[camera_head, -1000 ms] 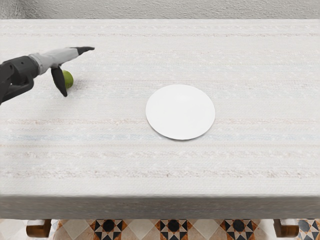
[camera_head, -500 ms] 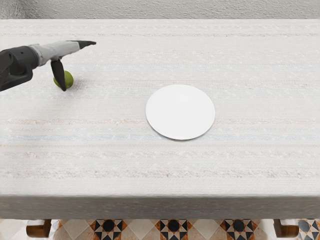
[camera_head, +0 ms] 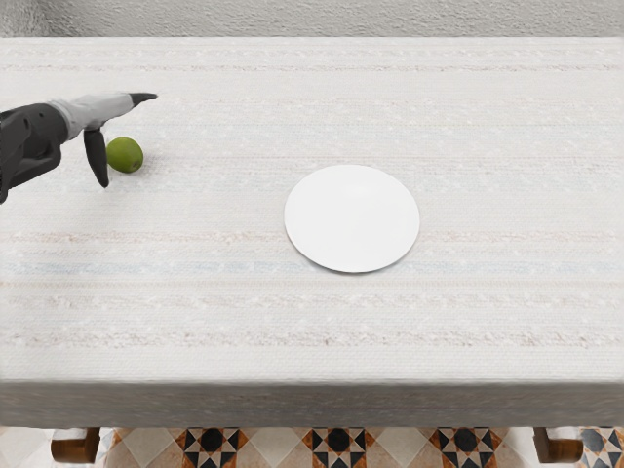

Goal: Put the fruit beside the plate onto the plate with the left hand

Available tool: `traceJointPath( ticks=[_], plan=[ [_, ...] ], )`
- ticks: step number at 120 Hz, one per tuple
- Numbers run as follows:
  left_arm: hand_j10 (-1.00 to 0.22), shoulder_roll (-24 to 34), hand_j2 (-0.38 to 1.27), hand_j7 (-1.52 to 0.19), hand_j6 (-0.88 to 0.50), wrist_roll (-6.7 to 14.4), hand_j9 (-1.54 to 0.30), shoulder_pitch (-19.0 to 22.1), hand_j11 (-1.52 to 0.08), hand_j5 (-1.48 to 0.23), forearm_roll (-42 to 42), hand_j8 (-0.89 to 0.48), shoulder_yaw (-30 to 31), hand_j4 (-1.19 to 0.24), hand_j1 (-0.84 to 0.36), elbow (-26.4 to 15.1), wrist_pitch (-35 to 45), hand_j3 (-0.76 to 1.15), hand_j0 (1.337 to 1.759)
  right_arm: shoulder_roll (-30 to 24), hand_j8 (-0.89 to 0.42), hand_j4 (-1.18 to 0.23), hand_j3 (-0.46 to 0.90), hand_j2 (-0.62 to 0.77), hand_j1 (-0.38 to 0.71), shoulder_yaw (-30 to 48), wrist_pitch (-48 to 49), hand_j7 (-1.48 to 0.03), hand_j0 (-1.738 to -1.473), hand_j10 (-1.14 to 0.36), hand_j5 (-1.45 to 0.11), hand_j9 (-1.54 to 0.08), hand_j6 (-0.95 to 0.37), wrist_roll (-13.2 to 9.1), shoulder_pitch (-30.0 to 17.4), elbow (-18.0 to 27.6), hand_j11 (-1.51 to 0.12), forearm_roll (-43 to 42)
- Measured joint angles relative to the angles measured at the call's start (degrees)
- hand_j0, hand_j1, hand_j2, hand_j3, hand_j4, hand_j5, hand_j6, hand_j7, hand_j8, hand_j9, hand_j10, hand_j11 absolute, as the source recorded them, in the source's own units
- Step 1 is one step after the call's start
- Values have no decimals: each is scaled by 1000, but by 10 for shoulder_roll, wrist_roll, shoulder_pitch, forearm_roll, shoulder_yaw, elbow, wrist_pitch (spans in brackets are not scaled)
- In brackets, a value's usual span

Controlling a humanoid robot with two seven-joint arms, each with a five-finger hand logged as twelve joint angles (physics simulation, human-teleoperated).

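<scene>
Well left of the plate (camera_head: 352, 217) and slightly behind it, the lime (camera_head: 125, 154) lies on the table (camera_head: 292, 322), too round to show a long axis or heading, while my left hand (camera_head: 96, 119), farther left still, spreads open, gripping nothing.

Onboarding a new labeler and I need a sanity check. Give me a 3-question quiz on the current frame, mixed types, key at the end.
1. True or false: the green fruit lies on the white plate.
2. Pick one. The left hand is: A) shut on the fruit; B) open, beside the fruit, holding nothing; C) hovering over the plate.
3. Fill in: in the head view, the fruit lies to the plate's ____ and farther up the picture.

Key: 1 false; 2 B; 3 left.
</scene>
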Motion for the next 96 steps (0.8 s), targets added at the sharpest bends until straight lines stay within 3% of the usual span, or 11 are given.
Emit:
traceJointPath(
  ticks=[59,96],
  plan=[
    [-154,-43,32,-196,-156,67,-196,49,-196,-196,30,-155,-3,-155,170,89,0,0,1658,0,0,0,0,0,-349,0,0,0,-1658,0,0,0,0,0,0,0,0,0],
    [-223,-67,46,-286,-225,76,-286,57,-286,-287,39,-224,-1,-224,86,118,0,0,1658,0,0,0,0,0,-349,0,0,0,-1658,0,0,0,0,0,0,0,0,0]
  ],
)
